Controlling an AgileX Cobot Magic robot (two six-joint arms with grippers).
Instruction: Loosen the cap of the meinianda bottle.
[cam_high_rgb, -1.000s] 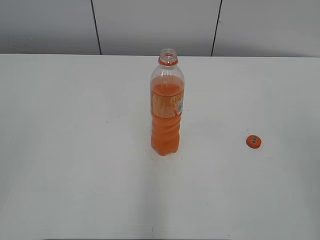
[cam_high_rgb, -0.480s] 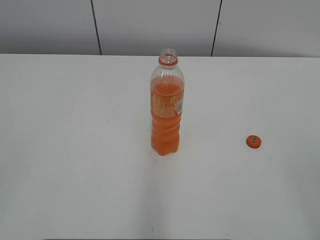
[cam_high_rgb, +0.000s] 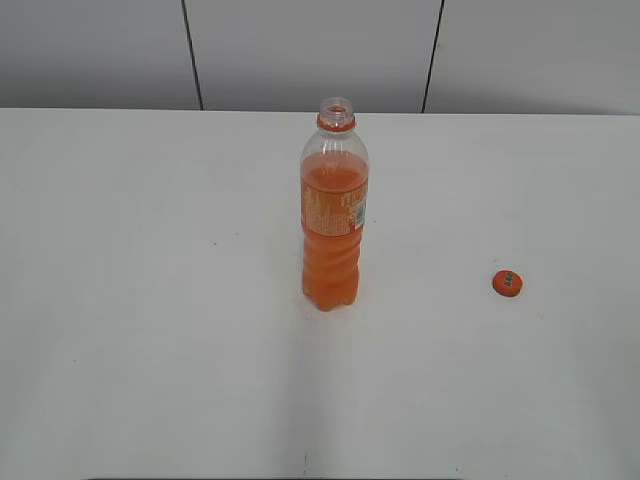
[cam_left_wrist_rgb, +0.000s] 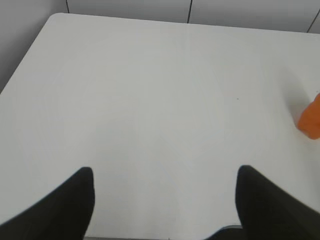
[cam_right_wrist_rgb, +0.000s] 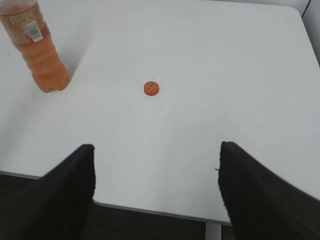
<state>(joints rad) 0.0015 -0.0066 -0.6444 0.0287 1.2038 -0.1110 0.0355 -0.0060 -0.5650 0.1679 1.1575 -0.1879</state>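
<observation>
The meinianda bottle (cam_high_rgb: 335, 215) stands upright in the middle of the white table with its mouth open and only the orange neck ring on it. It also shows in the right wrist view (cam_right_wrist_rgb: 39, 47), and its base edge shows in the left wrist view (cam_left_wrist_rgb: 311, 119). The orange cap (cam_high_rgb: 508, 283) lies flat on the table to the bottle's right, apart from it; the right wrist view shows it too (cam_right_wrist_rgb: 151, 88). My left gripper (cam_left_wrist_rgb: 165, 172) is open and empty over the table's near left. My right gripper (cam_right_wrist_rgb: 156, 150) is open and empty at the table's near edge. Neither gripper shows in the exterior view.
The white table (cam_high_rgb: 150, 300) ends at a grey panelled wall (cam_high_rgb: 300, 50) behind. Its front edge (cam_right_wrist_rgb: 150, 210) lies between my right gripper's fingers, with dark floor below it. The table's rounded far left corner (cam_left_wrist_rgb: 57, 17) shows in the left wrist view.
</observation>
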